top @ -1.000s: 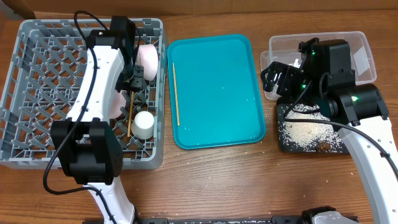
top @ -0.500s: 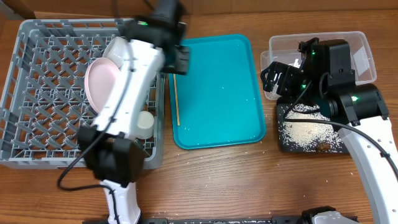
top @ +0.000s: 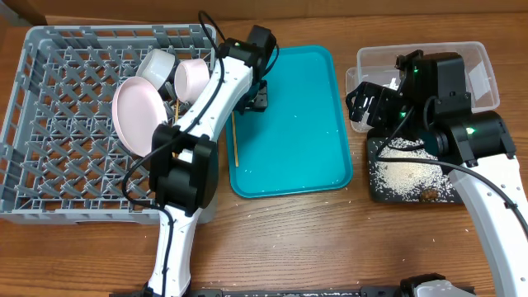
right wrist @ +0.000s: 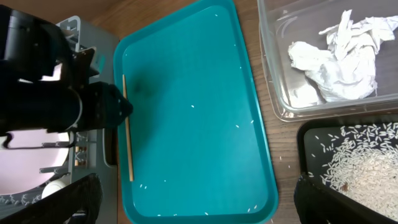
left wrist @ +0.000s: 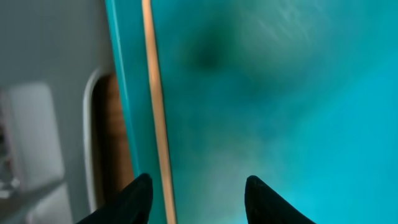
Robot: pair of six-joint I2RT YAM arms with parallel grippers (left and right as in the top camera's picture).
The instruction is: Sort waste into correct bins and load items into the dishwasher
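Nearest you on the worktop, rice lies in the black tray. Your right claw hangs spread wide and empty. Your left claw, also spread, hovers over the teal tray, with the chopstick ungripped just beside one finger. Farther back, tissue lies in the clear tub.

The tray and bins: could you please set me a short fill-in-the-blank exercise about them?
1. The chopstick lies on the ___ tray.
2. The tissue sits in the ___ tub.
3. The rice lies in the ___ bin.
4. The left pincer hovers over the chopstick, jaws ___.
Missing words: teal; clear; black; open.
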